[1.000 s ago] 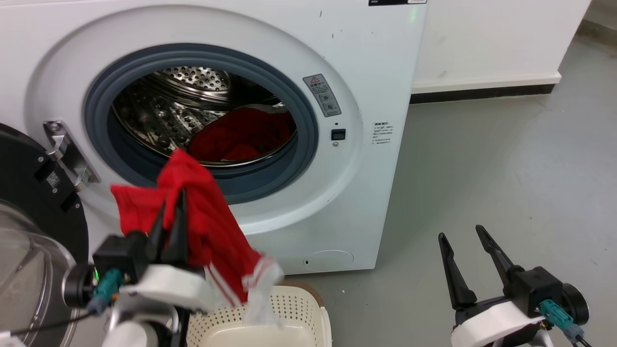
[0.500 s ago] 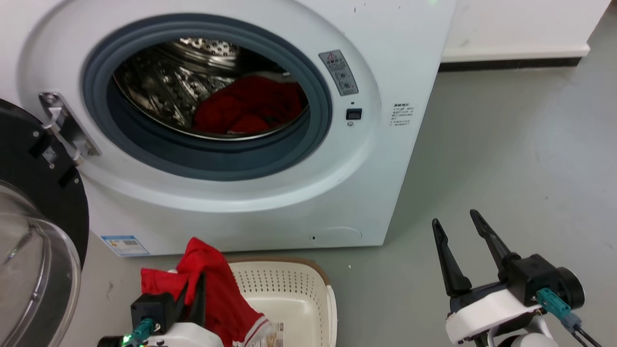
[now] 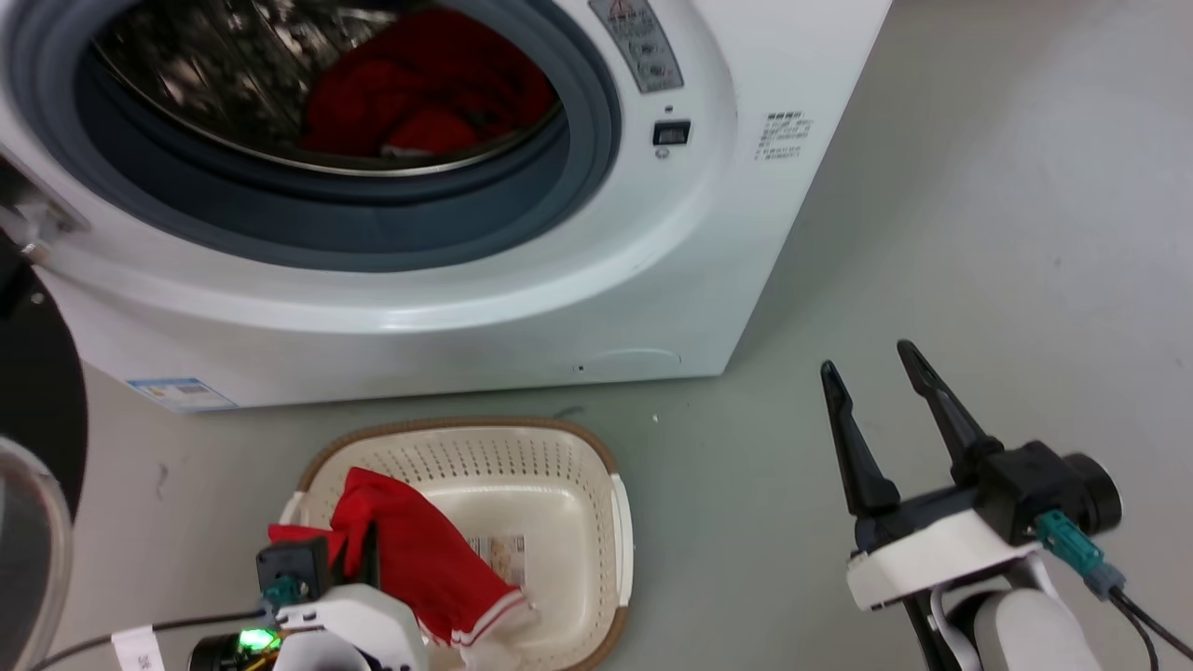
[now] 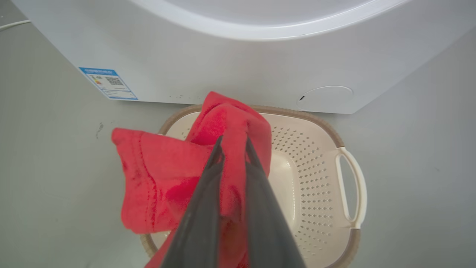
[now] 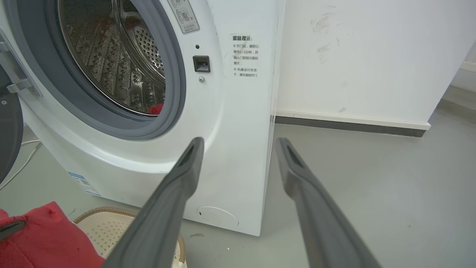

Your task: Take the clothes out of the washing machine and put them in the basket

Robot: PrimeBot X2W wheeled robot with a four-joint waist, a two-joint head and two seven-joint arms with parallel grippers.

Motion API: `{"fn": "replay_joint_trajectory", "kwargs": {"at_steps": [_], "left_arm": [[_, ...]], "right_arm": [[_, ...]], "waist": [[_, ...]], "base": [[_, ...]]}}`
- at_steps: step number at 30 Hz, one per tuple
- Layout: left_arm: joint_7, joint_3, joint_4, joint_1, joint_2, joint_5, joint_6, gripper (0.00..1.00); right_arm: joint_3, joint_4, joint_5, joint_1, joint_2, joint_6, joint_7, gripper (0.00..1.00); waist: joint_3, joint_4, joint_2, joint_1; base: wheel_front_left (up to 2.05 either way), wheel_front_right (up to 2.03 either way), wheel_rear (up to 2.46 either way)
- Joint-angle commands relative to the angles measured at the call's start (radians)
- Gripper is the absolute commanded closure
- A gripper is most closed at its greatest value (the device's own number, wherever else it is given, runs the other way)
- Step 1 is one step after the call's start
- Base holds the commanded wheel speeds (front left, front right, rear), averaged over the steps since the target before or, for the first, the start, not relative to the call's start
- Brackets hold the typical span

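In the left wrist view the left gripper [image 4: 232, 143] has its two dark fingers pinched narrow on a bright red garment [image 4: 160, 178], which hangs over the left half of the cream perforated laundry basket [image 4: 297, 113]. In the head view, lower left, the garment's white striped trim [image 3: 489, 615] hangs over the basket floor beside a small printed label [image 3: 503, 559], too blurred to read. The right gripper [image 3: 867, 359], at the lower right, stands wide and empty above the grey floor [image 3: 979, 233].

More red clothes [image 3: 419, 93] lie in the steel drum of the white washing machine [image 3: 559, 298], at the upper left. Right of the porthole, the right wrist view shows a grey warning sticker [image 5: 184, 15] and a notice [image 5: 243, 56] headed "温馨提示", with the door latch slot [image 5: 201, 63] between them. A blue-edged sticker with a QR code [image 4: 108, 82] sits at the machine's lower left corner. The black-framed door [image 3: 28, 391] is at the left edge.
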Motion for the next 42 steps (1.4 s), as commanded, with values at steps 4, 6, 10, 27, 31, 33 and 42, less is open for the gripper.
{"fn": "replay_joint_trajectory", "kwargs": {"at_steps": [4,6,10,27,31,33,42], "left_arm": [[-0.027,0.016,0.136,-0.099,-0.004,-0.016,-0.014,1.00],[-0.035,0.021,0.202,-0.142,-0.001,-0.021,-0.023,1.00],[-0.043,0.033,0.338,-0.208,0.010,-0.039,-0.039,1.00],[-0.054,0.053,0.651,-0.380,0.027,-0.087,-0.062,1.00],[-0.051,0.047,0.671,-0.385,0.021,-0.088,-0.064,0.64],[-0.052,0.047,0.677,-0.378,0.018,-0.093,-0.068,0.00],[-0.062,0.038,0.644,-0.297,-0.006,-0.087,-0.089,0.00]], "right_arm": [[0.015,-0.014,-0.005,-0.051,0.002,-0.001,-0.008,0.00],[0.019,-0.022,-0.004,-0.072,0.002,-0.001,-0.011,0.00],[0.031,-0.024,0.003,-0.104,0.002,-0.001,-0.021,0.00],[0.046,0.008,0.026,-0.178,0.002,-0.001,-0.055,0.00],[0.045,0.029,0.028,-0.173,0.002,-0.001,-0.058,0.00],[0.041,0.036,0.029,-0.165,0.002,-0.001,-0.060,0.00],[0.046,0.077,0.012,-0.099,0.002,-0.001,-0.061,0.00]], "waist": [[0.111,-0.026,0.0000,-0.0002],[0.150,-0.036,0.0000,-0.0002],[0.217,-0.062,0.0000,-0.0002],[0.352,-0.110,0.0000,-0.0002],[0.332,-0.112,0.0000,-0.0002],[0.305,-0.109,0.0000,-0.0002],[0.104,-0.078,0.0000,-0.0002]], "base": [[0.00,0.00,0.00],[0.00,0.00,0.00],[0.00,0.00,0.00],[0.00,0.00,0.00],[0.00,0.00,0.00],[0.00,0.00,0.00],[0.00,0.00,0.00]]}}
